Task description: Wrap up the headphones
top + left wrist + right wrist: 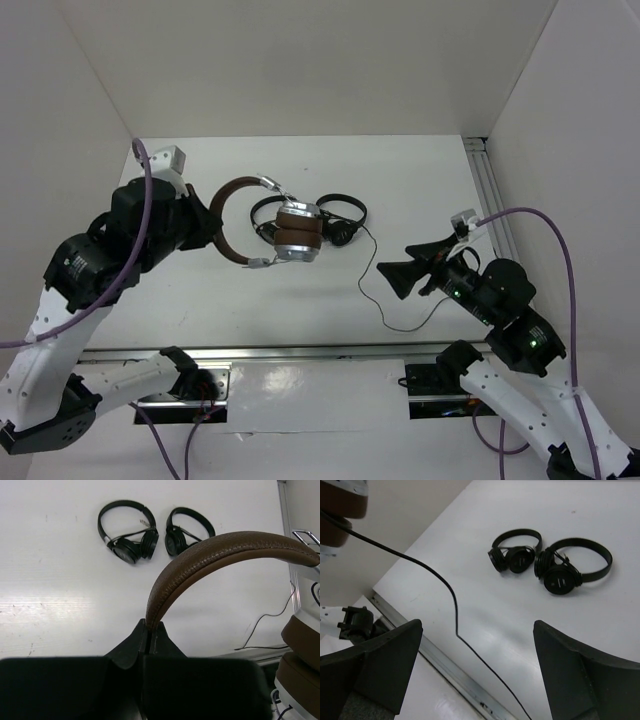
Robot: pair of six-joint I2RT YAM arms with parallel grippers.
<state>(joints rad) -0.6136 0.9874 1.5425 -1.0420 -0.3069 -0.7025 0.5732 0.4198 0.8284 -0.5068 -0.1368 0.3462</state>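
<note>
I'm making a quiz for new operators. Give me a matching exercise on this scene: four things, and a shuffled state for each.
1 left gripper
2 right gripper
3 black cable
4 two small black headphones

A open, empty
B lying on the table
C shut on the brown headband
D trailing loose, unwrapped

Pairs: 1-C, 2-A, 3-D, 4-B

The left arm stood at the lower left of the overhead view, elbow raised and wrist angled toward the centre. The left gripper was clamped tight on the headband of the headphones. At lower right, the right arm was bent low, and the right gripper pointed left, jaws spread wide.
</note>
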